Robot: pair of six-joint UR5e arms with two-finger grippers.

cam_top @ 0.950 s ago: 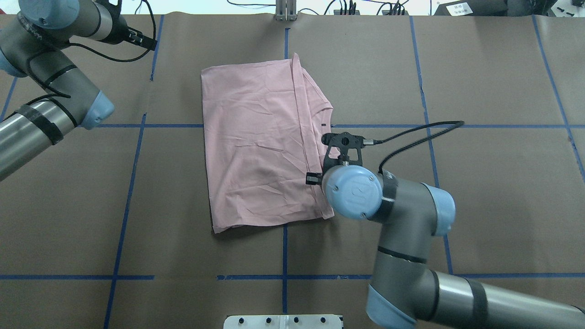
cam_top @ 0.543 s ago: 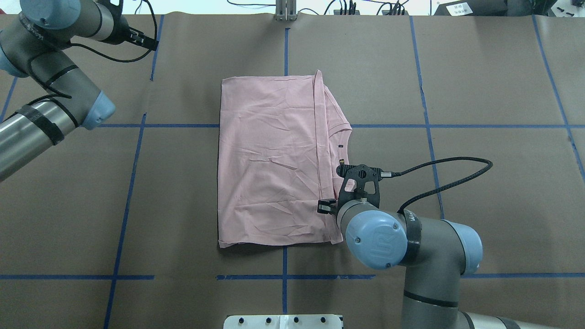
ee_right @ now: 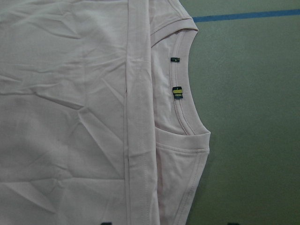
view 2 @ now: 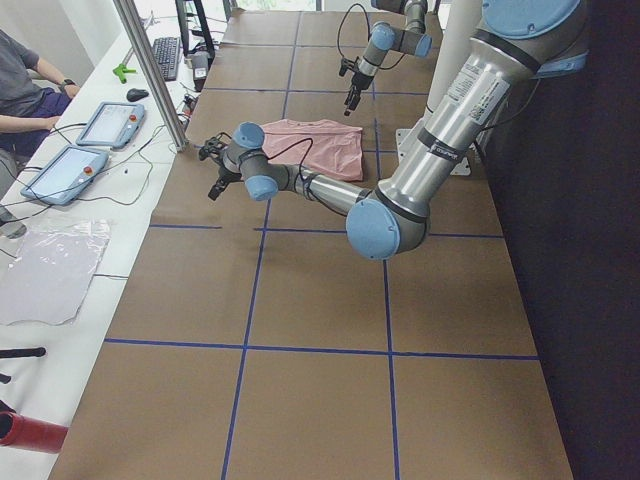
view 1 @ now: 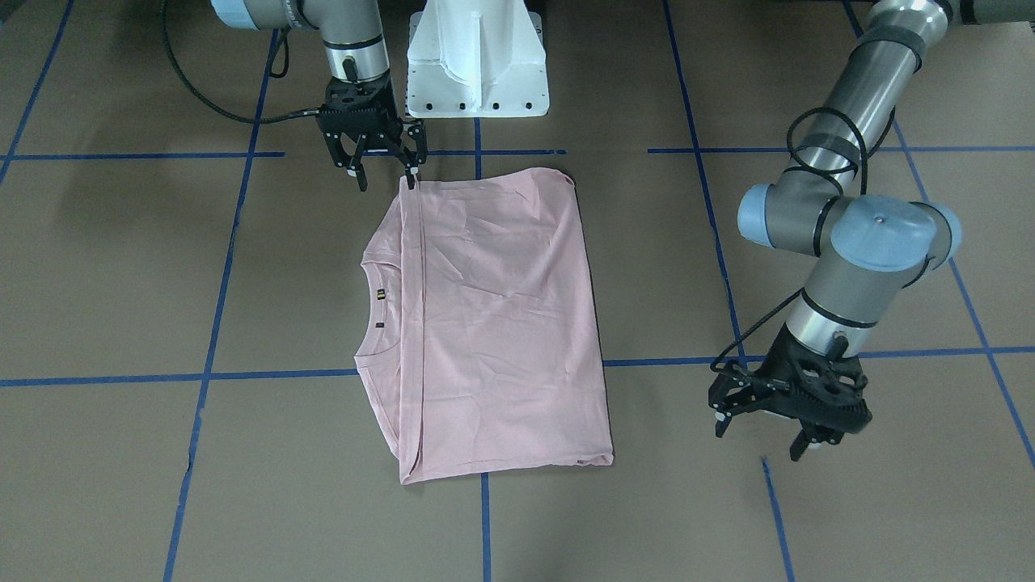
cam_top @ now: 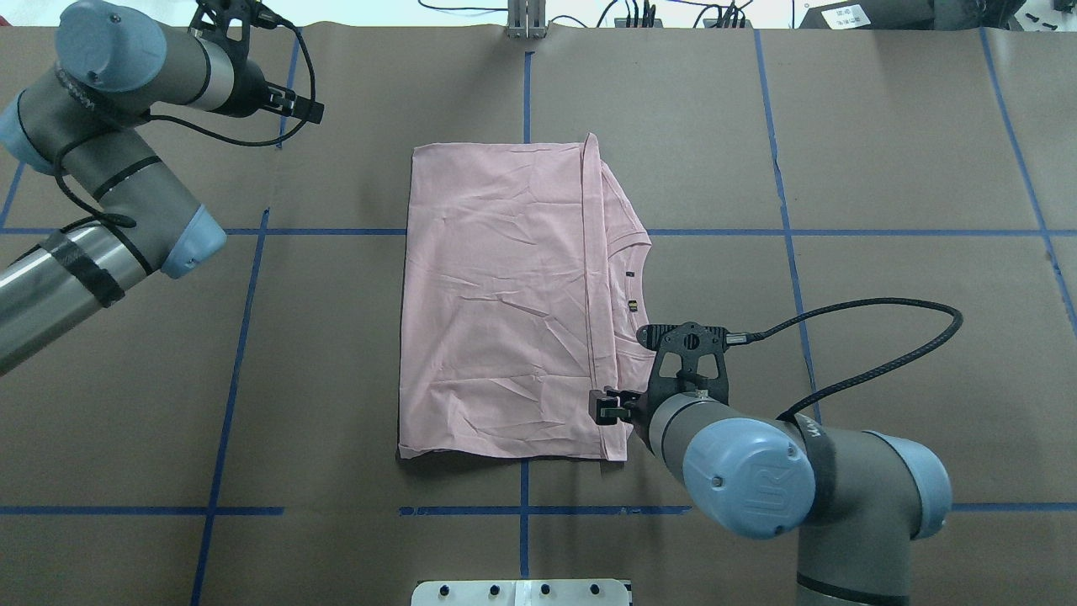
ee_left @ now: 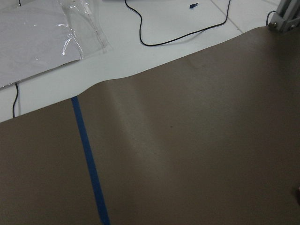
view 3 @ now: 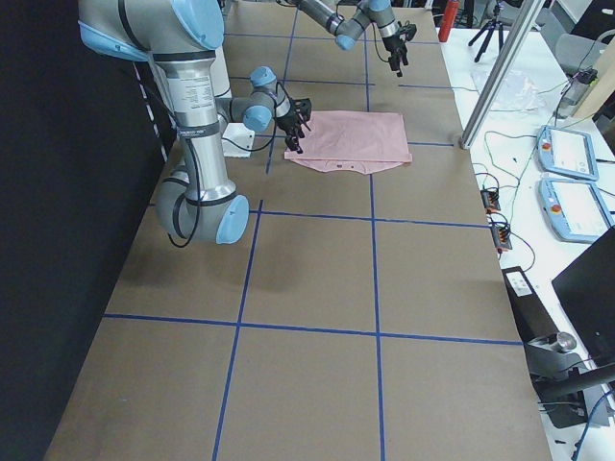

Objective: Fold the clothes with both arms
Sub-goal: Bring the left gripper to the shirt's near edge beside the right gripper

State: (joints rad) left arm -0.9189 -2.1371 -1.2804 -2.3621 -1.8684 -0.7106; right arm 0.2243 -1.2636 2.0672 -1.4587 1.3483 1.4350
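- Centrally, table (cam_top: 883, 168): covered in brown paper with a blue tape grid; it bears the garment.
- T-shirt (cam_top: 496, 295): pale pink, folded to a flat rectangle, plain side up, at mid-table. Judged light, limp and not fragile; likely to sag and crease unless lifted at two corners together.
- Left gripper (view 1: 758, 443): fingers spread, empty, over bare table well apart from the shirt.
- Right gripper (view 1: 386, 179): fingers spread, gripping nothing, one fingertip at the robot-side corner by the collar.
- Collar (ee_right: 185, 119): ribbed; the doubled fold edge (ee_right: 136, 117) beside it probably offers the firmest pinch.

T-shirt (cam_top: 496, 295) plain pale pink; table (cam_top: 883, 126) brown, blue tape grid (cam_top: 715, 231).
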